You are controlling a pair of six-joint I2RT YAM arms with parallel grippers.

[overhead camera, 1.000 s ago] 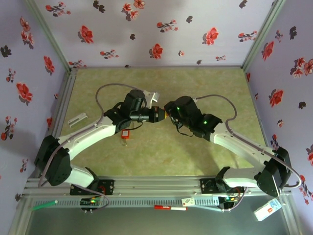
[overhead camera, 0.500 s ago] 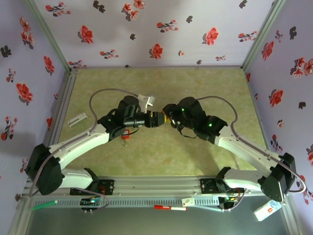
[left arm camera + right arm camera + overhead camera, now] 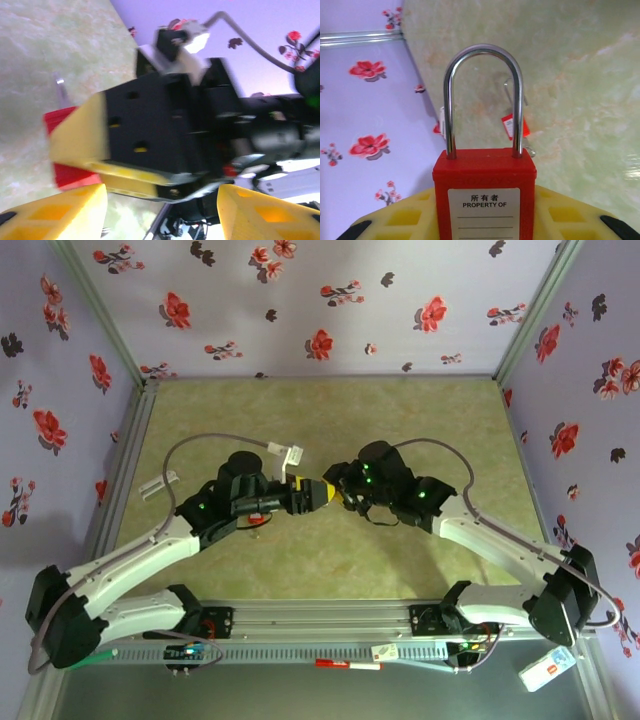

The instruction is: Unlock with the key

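While the right hand (image 3: 345, 495) grips the red padlock (image 3: 485, 195), the left hand (image 3: 318, 492) gapes empty just beside it.
Its shackle (image 3: 482, 50) points beyond the right fingertips (image 3: 405, 215), over the middle of the desk (image 3: 300, 560); the key cannot be made out.

Padlock (image 3: 484, 195) base beyond btm edge

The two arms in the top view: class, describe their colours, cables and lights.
The left arm and right arm each have white lower links and black upper housings with small green lights. A grey cable loops out from each wrist. The left tool and right tool are black, ending in yellow.
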